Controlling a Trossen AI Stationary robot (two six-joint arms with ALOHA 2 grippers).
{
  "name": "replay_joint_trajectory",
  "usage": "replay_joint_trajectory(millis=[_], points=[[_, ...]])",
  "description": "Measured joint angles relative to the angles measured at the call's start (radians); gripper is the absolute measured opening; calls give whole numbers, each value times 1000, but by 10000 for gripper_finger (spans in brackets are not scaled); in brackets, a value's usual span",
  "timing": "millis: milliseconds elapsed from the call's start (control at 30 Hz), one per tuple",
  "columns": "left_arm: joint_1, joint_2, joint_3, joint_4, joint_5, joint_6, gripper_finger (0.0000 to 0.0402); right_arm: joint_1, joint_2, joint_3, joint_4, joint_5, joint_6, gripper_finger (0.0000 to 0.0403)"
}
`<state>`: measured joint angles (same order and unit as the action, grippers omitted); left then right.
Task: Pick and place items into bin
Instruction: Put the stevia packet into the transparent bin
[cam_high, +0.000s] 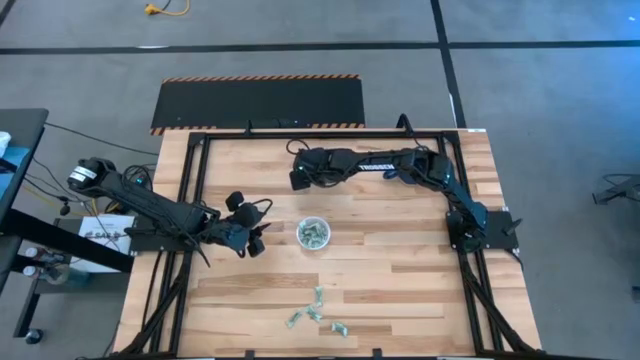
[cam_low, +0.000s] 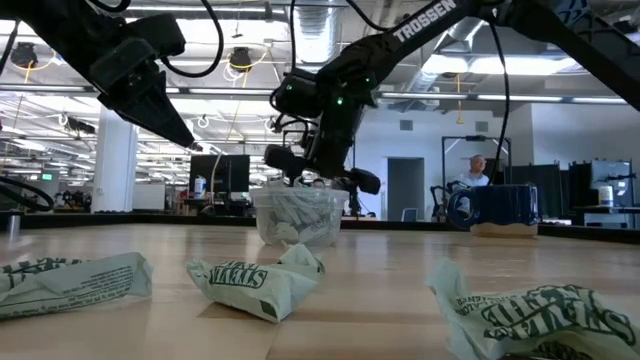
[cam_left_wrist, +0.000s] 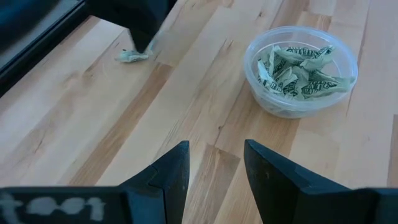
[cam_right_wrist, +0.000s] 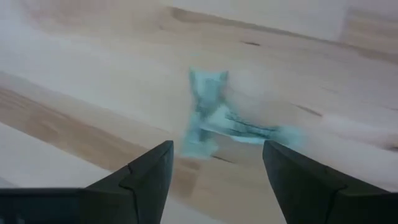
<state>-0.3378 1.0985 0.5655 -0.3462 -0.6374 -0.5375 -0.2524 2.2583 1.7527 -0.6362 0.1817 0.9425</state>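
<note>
A: The right pincer (cam_high: 297, 178) is hovering over the far side of the bench (cam_high: 400, 280), fingers spread wide and holding nothing. Straight ahead of it in the right wrist view, one crinkled item (cam_right_wrist: 214, 121) is lying flat on the wood, framed between the two fingers.

B: And its long axis is running roughly across that gap, so the pincer looks lined up for a drop onto it, though the blur is making the exact angle hard to call.

A: The left pincer (cam_high: 255, 240) is sitting just beside the bin (cam_high: 313, 233), fingers parted narrowly, nothing in them.

B: The bin is standing mid-bench, already carrying several wrappers (cam_left_wrist: 298, 71). A loose cluster of items (cam_high: 315, 312) is lying near the front edge, well apart from both arms.

A: For that far piece, the right arm is plainly nearer.
</note>
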Motion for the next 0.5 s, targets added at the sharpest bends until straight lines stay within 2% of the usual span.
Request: replay_joint_trajectory(millis=[200,500], points=[[0,0,0,0,1,-3,144,-6,4,0,47,-27,83,243],[0,0,0,-3,2,-5,144,-16,4,0,43,-37,105,235]])
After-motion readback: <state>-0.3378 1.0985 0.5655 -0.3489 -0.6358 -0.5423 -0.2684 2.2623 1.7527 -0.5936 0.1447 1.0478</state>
